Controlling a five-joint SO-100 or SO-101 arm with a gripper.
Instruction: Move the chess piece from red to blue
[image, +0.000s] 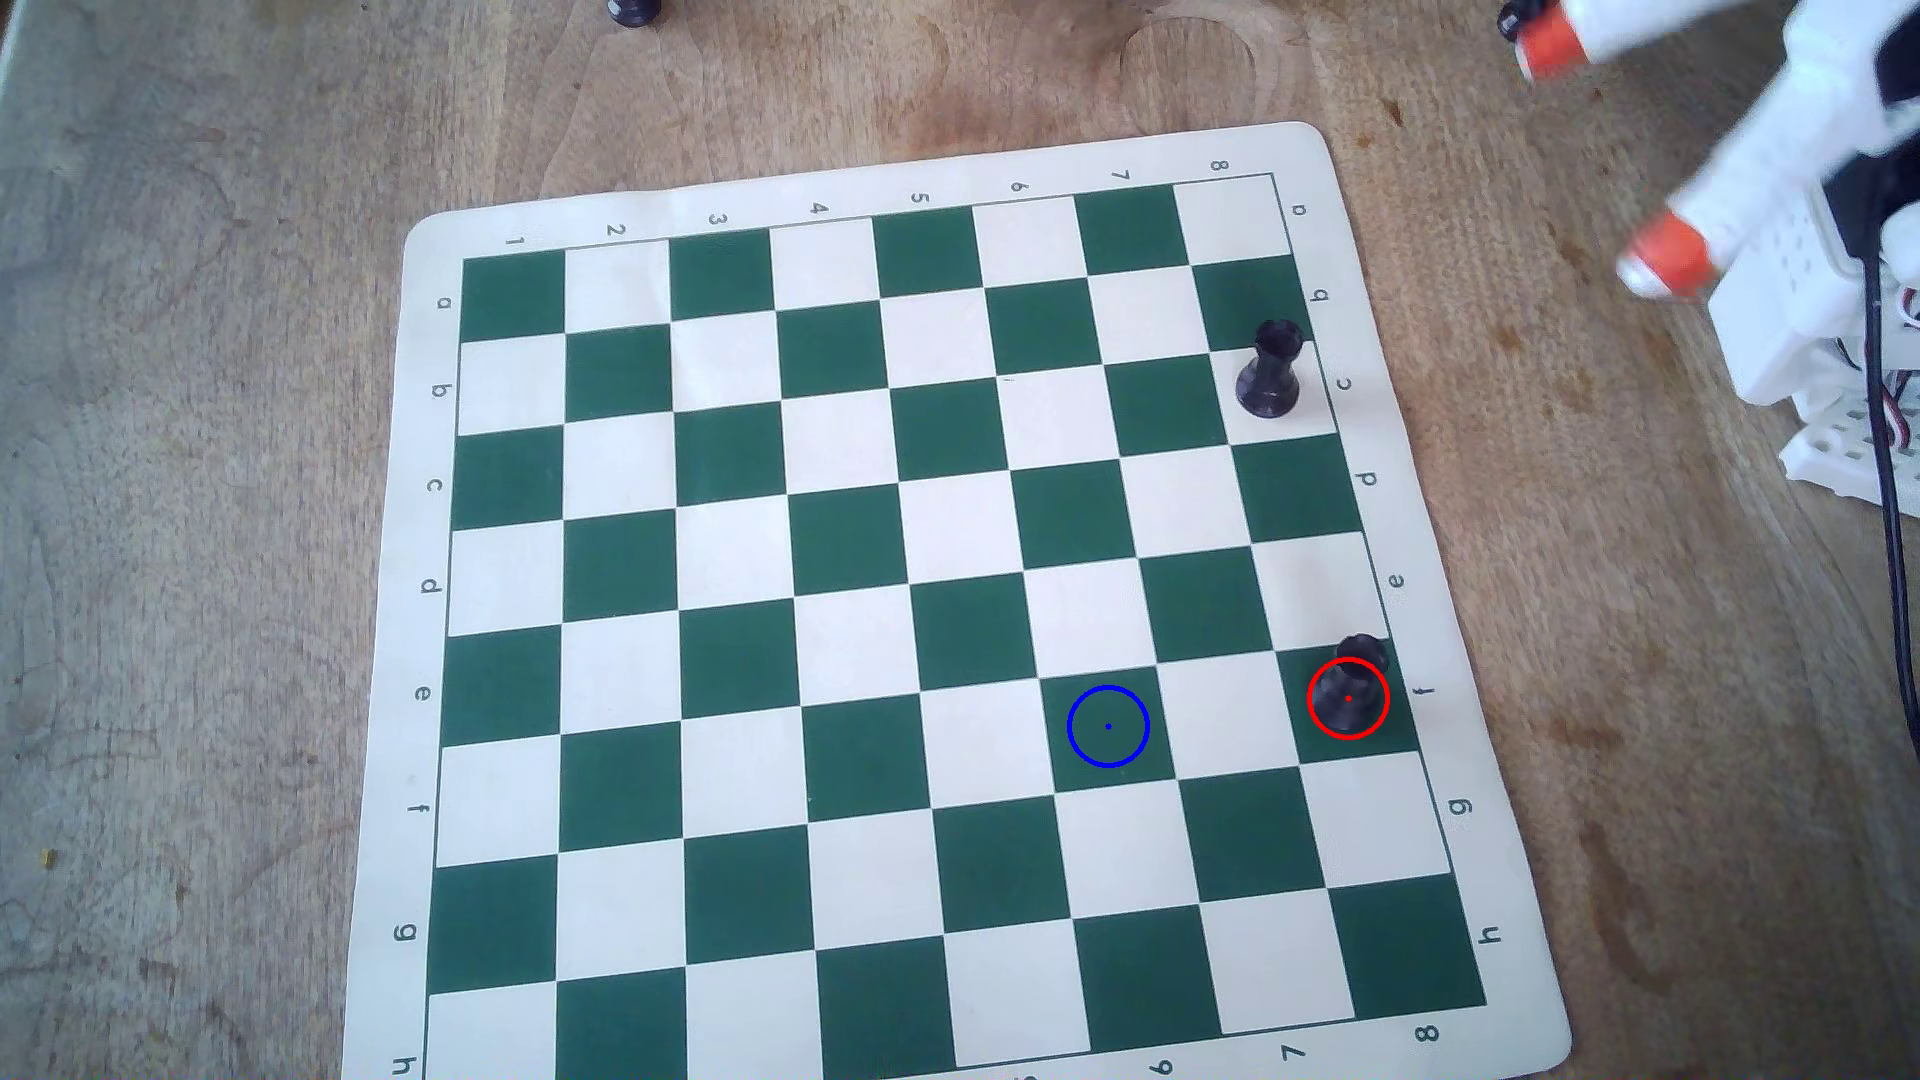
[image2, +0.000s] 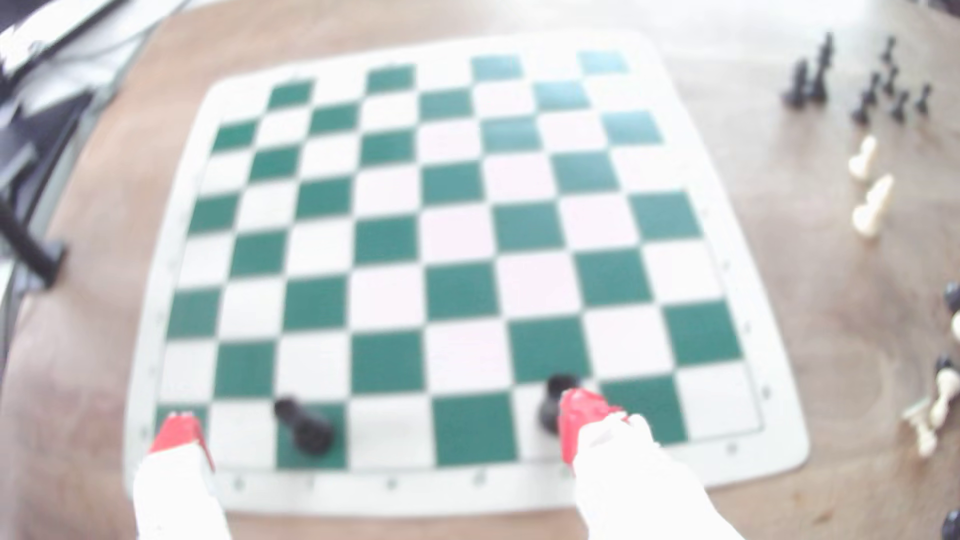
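2 black rooks stood on your board (image: 416, 582). Your gripper (image: 1605, 156) hung off its top-right corner, fingers wide apart and empty, probably mid-approach. Inside red (image: 1312, 685) sat the chess piece (image: 1359, 652); the other rook (image: 1270, 371) was a decoy. Blue (image: 1109, 689) lay vacant, 2 squares left.

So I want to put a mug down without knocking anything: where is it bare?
The chessboard is bare across its left and middle, in the overhead view. Pieces stand only on its right edge: one rook, the other rook in the red ring. The blue ring is empty. The open pincer crowds the upper right; spare pieces cluster off-board in the wrist view.
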